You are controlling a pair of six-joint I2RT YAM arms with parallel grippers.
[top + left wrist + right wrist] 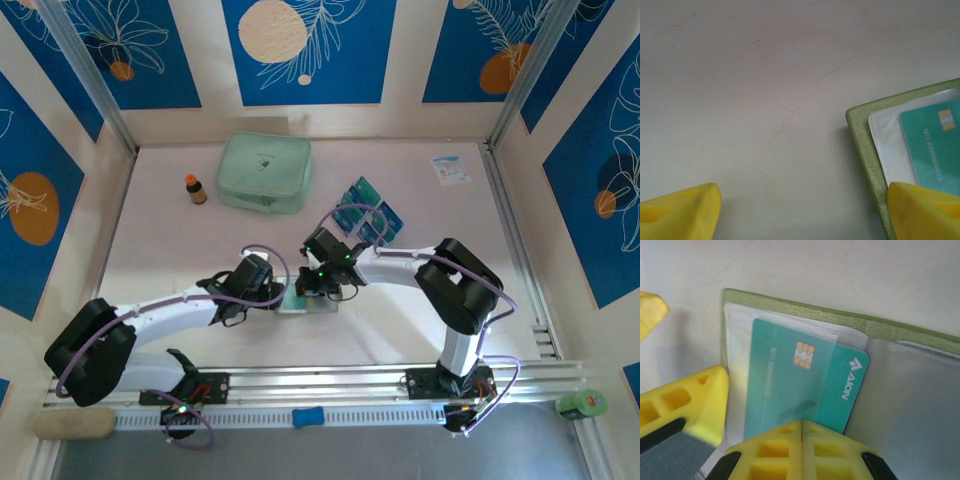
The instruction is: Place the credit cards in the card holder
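Card holder lies open on the table between the arms: olive cloth edge, clear sleeves. One teal card, gold chip, white AION logo, sits partway under a sleeve. Right gripper jaws together, tips at the card's near edge. Left gripper jaws wide apart, one finger over the holder's edge. Other credit cards fanned farther back, right of the mint pouch.

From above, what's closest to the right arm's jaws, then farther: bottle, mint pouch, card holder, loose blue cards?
1. card holder, at the jaws of the right gripper.
2. loose credit cards, behind and to the right.
3. mint pouch, back left.
4. brown bottle, left of the pouch.
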